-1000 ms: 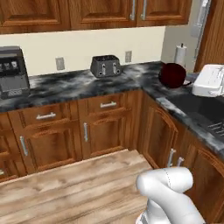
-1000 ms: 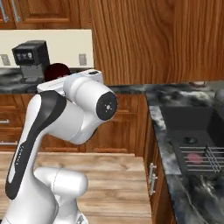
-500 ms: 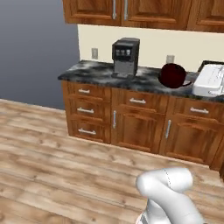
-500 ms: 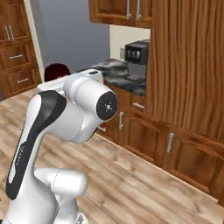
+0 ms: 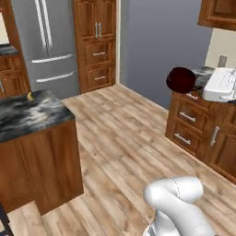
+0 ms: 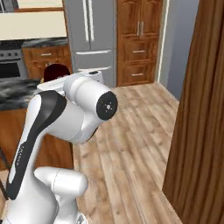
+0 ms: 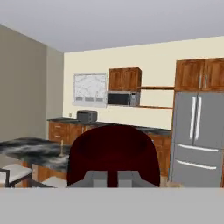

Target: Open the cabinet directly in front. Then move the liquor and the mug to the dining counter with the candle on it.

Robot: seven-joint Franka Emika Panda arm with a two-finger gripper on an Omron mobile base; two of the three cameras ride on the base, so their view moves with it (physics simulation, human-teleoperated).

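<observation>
The small squat dark red mug [image 7: 113, 153] is seen large in the hand view, carried in the air right in front of the two light grey finger tips, and the gripper [image 7: 113, 178] is clamped narrowly on its near wall, jaws drawn in tight on the mug. In the left base view the same mug [image 5: 180, 79] is held up above the wooden floor [image 5: 124, 138], just beside the white hand [image 5: 221, 84], in front of a low reddish-brown drawer cabinet [image 5: 193, 124] along the right wall. In the right base view a sliver of the mug [image 6: 56, 71] is glimpsed behind the white arm [image 6: 65, 113]. Past the mug in the hand view, the long black-and-grey marbled dining counter [image 7: 30, 151] is laid out to the left, with a thin pale candle [image 7: 61, 148] standing on it and a white-cushioned stool [image 7: 13, 171] at its near side. An end of that marbled slab on its wooden base [image 5: 32, 110] is shown at the left of the left base view, with a small yellow item [image 5: 30, 96] on its far edge. Further back, a tall steel double-door refrigerator [image 7: 197, 135] is set against the cream wall, with a black microwave [image 7: 120, 98] under a reddish-brown wall cabinet beyond
</observation>
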